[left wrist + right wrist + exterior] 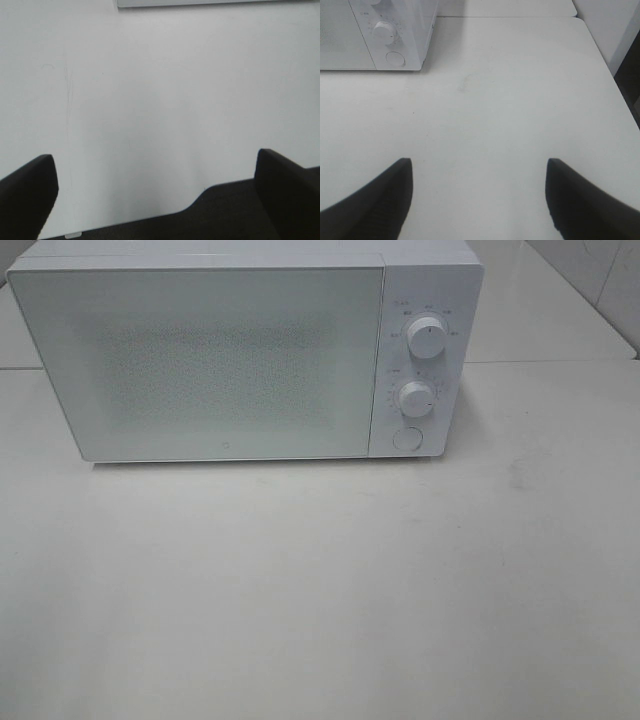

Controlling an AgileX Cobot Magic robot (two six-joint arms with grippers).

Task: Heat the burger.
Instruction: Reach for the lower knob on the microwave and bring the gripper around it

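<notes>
the burger shows in no view, and where it lies cannot be told. the microwave (200, 360) stands at the back of the white table (320, 590), its frosted door (190, 350) closed, hiding the inside. beside the door sit two knobs (427, 340), one above the other, with a round button (407, 438) below them. the left gripper (155, 195) is over bare tabletop near the table's edge, fingers (25, 197) spread wide, grasping nothing. the right gripper (480, 200) is over bare tabletop, fingers (585, 200) likewise released and empty.
</notes>
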